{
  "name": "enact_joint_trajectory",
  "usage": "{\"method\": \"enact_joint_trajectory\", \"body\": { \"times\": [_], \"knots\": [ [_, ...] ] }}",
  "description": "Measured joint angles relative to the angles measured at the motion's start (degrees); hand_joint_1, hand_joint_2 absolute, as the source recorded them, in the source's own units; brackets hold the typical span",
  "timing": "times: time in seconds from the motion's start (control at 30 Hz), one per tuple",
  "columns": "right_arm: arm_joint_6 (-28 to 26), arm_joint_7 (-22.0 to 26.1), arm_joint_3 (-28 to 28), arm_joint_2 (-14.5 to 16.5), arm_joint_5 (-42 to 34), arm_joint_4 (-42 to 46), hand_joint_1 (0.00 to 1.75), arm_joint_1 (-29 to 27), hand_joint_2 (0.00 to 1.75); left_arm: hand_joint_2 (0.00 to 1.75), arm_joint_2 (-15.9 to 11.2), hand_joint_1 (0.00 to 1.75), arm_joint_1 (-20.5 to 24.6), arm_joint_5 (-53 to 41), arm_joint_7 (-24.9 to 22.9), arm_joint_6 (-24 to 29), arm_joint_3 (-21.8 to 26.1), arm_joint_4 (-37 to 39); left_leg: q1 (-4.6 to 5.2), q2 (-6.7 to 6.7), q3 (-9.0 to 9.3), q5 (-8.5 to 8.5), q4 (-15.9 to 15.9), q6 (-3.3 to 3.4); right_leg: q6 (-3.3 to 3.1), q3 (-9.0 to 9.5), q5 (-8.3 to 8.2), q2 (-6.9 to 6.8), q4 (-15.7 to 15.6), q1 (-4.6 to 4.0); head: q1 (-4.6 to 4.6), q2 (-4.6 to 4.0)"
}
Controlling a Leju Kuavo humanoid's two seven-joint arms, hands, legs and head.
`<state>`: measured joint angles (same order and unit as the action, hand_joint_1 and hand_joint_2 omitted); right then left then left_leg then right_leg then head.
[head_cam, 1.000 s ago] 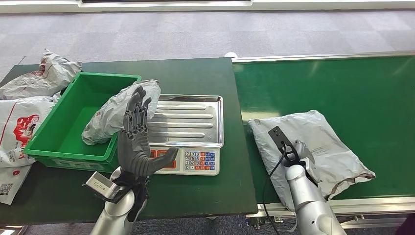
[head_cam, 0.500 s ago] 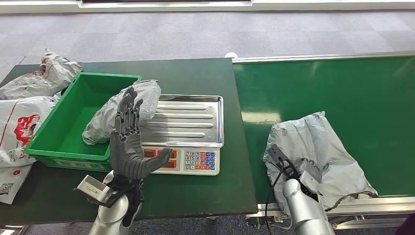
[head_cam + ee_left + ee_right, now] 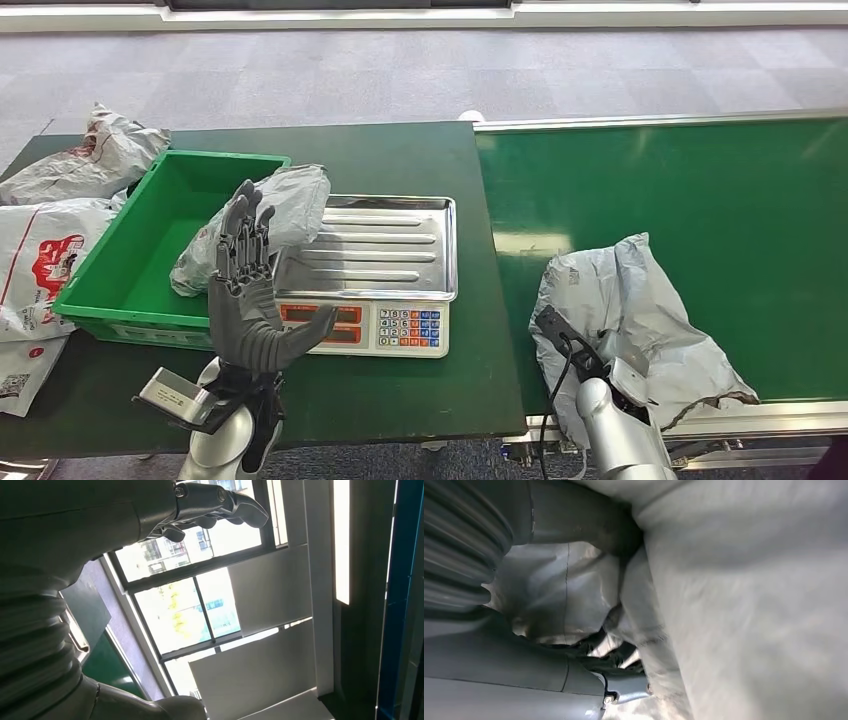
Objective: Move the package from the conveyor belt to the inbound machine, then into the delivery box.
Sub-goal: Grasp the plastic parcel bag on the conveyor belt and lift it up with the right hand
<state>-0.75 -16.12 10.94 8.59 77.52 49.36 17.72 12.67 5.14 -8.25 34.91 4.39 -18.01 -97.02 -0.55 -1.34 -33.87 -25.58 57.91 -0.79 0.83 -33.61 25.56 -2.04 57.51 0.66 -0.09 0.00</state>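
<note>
The package (image 3: 640, 320), a crumpled grey plastic mailer, lies on the green conveyor belt (image 3: 700, 190) near its front edge, bunched up, its long axis running roughly from the front edge toward the far one; the right hand (image 3: 589, 645) seems to grip its wrinkled film, fingers largely buried; the left hand (image 3: 250, 290) stands upright, fingers spread and holding nothing, before the steel-trayed scale (image 3: 380, 260).
</note>
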Motion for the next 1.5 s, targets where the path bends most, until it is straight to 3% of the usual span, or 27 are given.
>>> {"method": "enact_joint_trajectory", "body": {
  "times": [0.4,0.77,0.9,1.03,1.23,1.5],
  "knots": [
    [-1.0,1.4,-3.9,0.6,-1.8,5.6,1.75,-2.9,1.75,1.75,0.0,0.00,-1.0,0.0,0.0,0.1,0.7,-1.3,0.00,0.00,-0.02,0.00,0.0,-0.01,-0.02,-0.02,0.01,0.00,0.0,0.00,0.00,0.00],
    [-7.9,0.5,-8.4,1.3,-4.1,24.9,1.75,-10.4,1.75,1.75,0.0,0.00,-2.8,-0.7,0.2,-0.1,1.4,-2.8,0.02,0.02,-0.30,0.00,0.0,-0.02,-0.02,-0.30,0.02,-0.01,0.0,0.01,0.00,0.00],
    [-14.3,2.1,-8.5,1.8,-7.7,30.7,1.75,-11.9,1.75,1.75,0.0,0.00,-3.0,-1.7,0.1,0.5,1.4,-2.8,0.02,0.01,-0.32,-0.01,0.0,-0.02,-0.02,-0.33,0.03,-0.01,0.0,0.01,0.00,0.00],
    [-17.1,3.0,-8.4,1.9,-9.1,34.1,1.75,-12.5,1.75,1.75,0.0,0.00,-3.1,-2.1,0.0,1.0,1.4,-2.8,0.02,0.01,-0.32,0.00,0.0,-0.02,-0.02,-0.33,0.02,-0.01,0.0,0.01,0.00,0.00],
    [-33.2,12.3,-7.3,3.4,-17.2,40.6,1.75,-13.4,1.75,1.75,0.2,0.00,-3.1,-1.5,-0.1,2.2,2.2,-2.8,0.02,0.00,-0.33,0.00,0.0,-0.02,-0.02,-0.36,0.02,0.00,0.0,0.02,-0.01,0.00],
    [-35.0,20.0,-7.8,6.1,-22.6,45.6,1.75,-10.8,1.75,1.75,0.9,0.00,-2.9,-1.0,0.1,2.4,2.3,-2.7,0.02,-0.02,-0.36,0.02,0.0,-0.02,-0.02,-0.38,0.01,0.02,0.0,0.02,0.00,0.00]
  ]
}}
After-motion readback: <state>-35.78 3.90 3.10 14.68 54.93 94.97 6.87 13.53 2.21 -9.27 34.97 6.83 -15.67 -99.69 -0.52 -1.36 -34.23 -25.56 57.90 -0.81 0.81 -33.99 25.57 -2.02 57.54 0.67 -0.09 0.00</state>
